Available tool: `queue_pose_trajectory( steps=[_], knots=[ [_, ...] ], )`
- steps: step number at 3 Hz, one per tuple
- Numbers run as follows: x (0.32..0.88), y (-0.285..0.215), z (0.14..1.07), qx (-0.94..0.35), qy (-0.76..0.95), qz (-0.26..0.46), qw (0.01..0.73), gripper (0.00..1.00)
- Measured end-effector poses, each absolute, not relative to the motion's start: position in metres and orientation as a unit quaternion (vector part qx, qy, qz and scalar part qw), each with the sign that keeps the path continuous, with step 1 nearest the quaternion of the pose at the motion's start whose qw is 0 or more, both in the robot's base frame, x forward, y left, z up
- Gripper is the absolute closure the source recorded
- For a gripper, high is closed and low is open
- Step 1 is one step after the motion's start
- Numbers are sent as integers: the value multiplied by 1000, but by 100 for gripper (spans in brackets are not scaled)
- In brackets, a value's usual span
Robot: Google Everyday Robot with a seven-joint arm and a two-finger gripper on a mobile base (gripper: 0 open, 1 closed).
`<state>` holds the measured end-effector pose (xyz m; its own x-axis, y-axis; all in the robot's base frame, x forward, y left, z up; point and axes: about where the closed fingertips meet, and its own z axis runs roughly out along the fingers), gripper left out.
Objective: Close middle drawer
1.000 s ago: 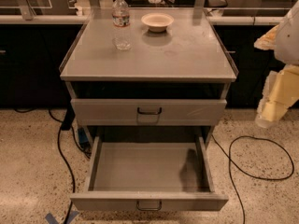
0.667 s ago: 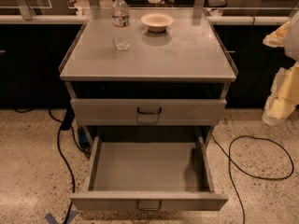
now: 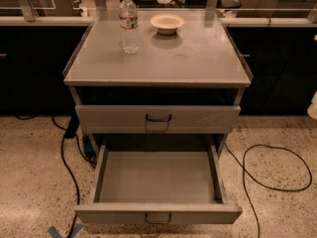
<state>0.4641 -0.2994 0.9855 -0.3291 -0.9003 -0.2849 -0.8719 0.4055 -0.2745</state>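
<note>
**Middle drawer stands fully out; pincer barely in frame**

You are looking down on a grey metal cabinet from the front. The middle drawer (image 3: 158, 178) is pulled far out toward you. Its wide, shallow tray is bare inside, and its low front panel sits near the bottom edge of the view. The small dark loop handle (image 3: 158, 218) is at the centre of that front. Both side walls of the tray are in view, running back into the dark opening of the cabinet.

Just above it, the upper drawer (image 3: 158, 119) is pushed in, its taller front flush with the frame and its own handle centred.

Your pincer (image 3: 313, 105) shows only as a pale sliver at the far right edge, about level with the upper drawer's front. It is well apart from the cabinet and touches nothing you can see. You cannot tell whether it is wide or narrow, since almost all of it is cut off by the frame.

On the worktop (image 3: 198, 63) a clear water bottle (image 3: 129, 24) stands upright at the back left. A shallow pale bowl (image 3: 167, 22) sits just to its right, apart from it.

On the speckled floor (image 3: 29, 172), a black cable (image 3: 277, 187) loops to the right of the open drawer. Another cable (image 3: 69, 172) runs down the left side. A bit of blue tape (image 3: 62, 230) lies near the drawer's front left corner.
</note>
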Motion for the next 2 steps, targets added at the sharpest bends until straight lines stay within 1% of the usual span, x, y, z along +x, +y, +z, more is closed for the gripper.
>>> queue_pose_trajectory(
  steps=[1, 2],
  knots=[
    [484, -340, 990, -513, 832, -49, 206, 0],
    [484, -340, 990, -513, 832, -49, 206, 0]
  ],
)
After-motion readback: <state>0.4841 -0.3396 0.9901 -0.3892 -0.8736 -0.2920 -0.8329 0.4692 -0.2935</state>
